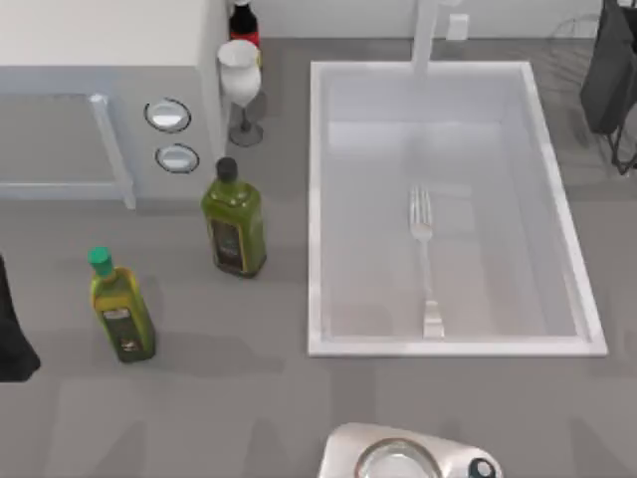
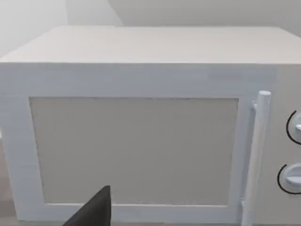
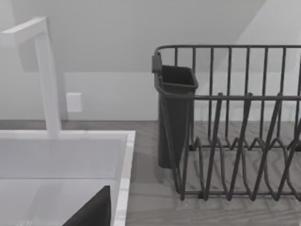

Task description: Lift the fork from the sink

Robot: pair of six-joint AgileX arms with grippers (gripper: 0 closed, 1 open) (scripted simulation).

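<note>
- the step in hand looks like the start: the fork (image 1: 423,259) lies flat on the floor of the sink (image 1: 317,199), tines toward the faucet (image 1: 428,35), untouched.
- right arm (image 1: 609,70) sits at the bench's far right, left arm (image 1: 12,329) at its left edge; i cannot tell either gripper's state.
- next, one gripper must reach down over the handle.
- count: one fork, one sink, two oil bottles (image 1: 234,219), one wine glass (image 1: 240,85), one microwave (image 2: 141,132), one dish rack (image 3: 235,141).

No readable text; bottle labels (image 1: 232,242) too small to make out
</note>
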